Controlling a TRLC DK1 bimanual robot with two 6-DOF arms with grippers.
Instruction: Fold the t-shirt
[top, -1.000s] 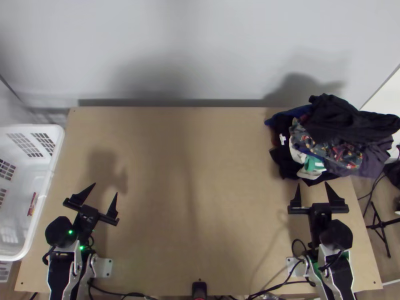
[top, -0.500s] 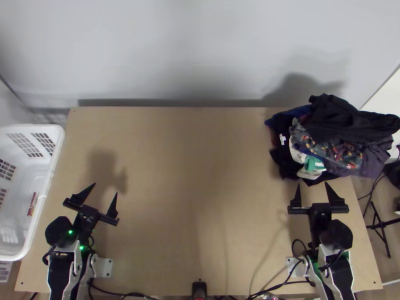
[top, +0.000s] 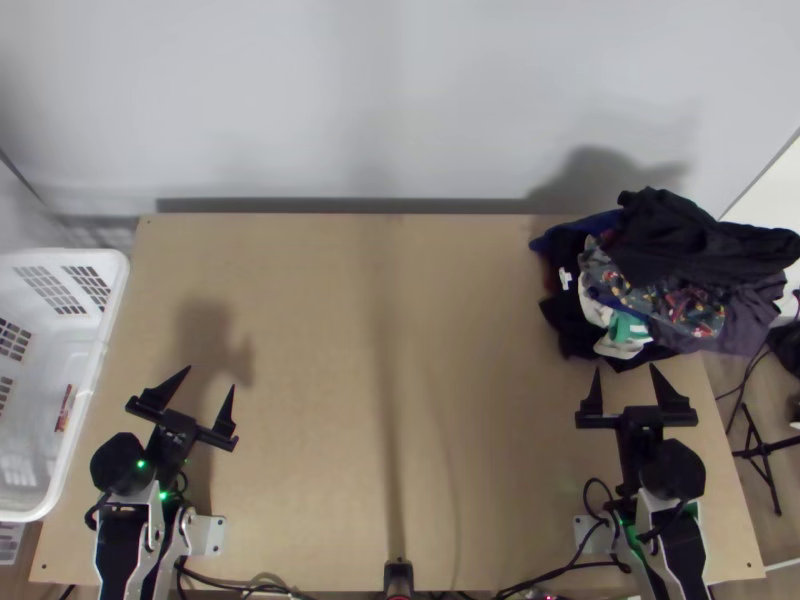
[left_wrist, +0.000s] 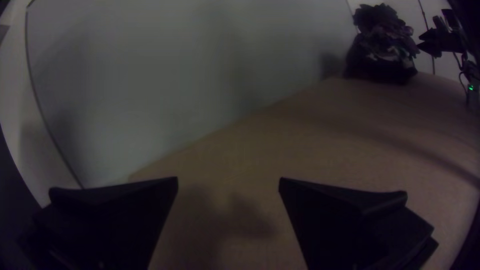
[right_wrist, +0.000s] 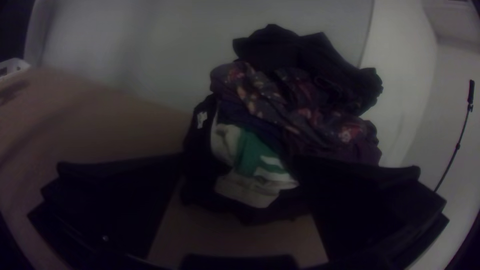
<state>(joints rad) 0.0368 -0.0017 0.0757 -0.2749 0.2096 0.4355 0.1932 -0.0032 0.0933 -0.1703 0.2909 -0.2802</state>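
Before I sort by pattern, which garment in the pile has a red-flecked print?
The dark grey garment beside the green-and-white cloth; the black cloth on top looks plain.

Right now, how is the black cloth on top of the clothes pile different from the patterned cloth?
The black cloth looks plain, while the patterned cloth has red and pale spots on a dark ground. The black cloth lies uppermost, whereas the patterned cloth is partly covered by it. Both are bunched up.
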